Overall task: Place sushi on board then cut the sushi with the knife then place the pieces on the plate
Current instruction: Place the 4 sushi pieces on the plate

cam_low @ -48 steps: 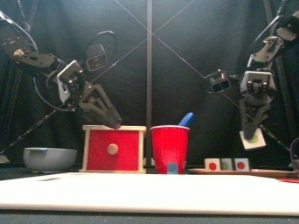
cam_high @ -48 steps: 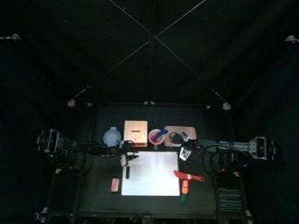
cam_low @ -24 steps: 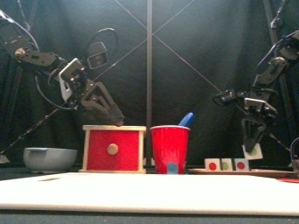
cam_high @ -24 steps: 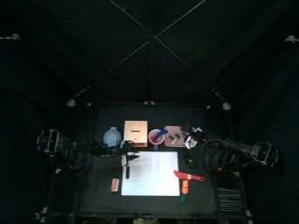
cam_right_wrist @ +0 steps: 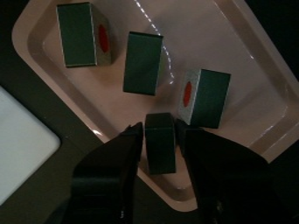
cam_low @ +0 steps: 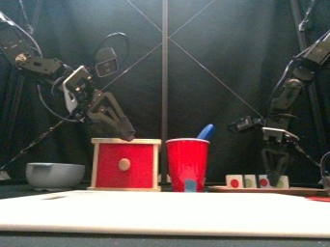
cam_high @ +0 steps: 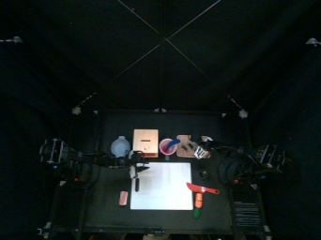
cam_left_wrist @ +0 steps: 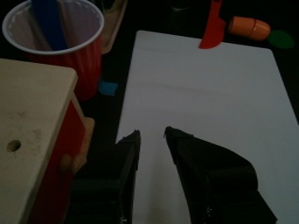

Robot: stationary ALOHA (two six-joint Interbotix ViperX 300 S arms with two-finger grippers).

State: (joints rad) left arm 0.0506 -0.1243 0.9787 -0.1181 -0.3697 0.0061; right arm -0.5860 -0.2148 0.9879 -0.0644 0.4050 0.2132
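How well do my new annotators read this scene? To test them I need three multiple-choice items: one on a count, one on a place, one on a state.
1. How many sushi blocks lie on the pink tray?
A. Two
B. Four
C. Six

2. Where is the blue knife?
A. On the pink tray
B. Standing in the red cup
C. Flat on the white board

3. What is the left gripper doing?
A. Holding the blue knife
B. Holding a sushi block
C. Holding nothing

Answers:
1 B: the right wrist view shows four blocks on the tray.
2 B: the knife sticks up out of the cup in the front view.
3 C: only the white board shows between its jaws.
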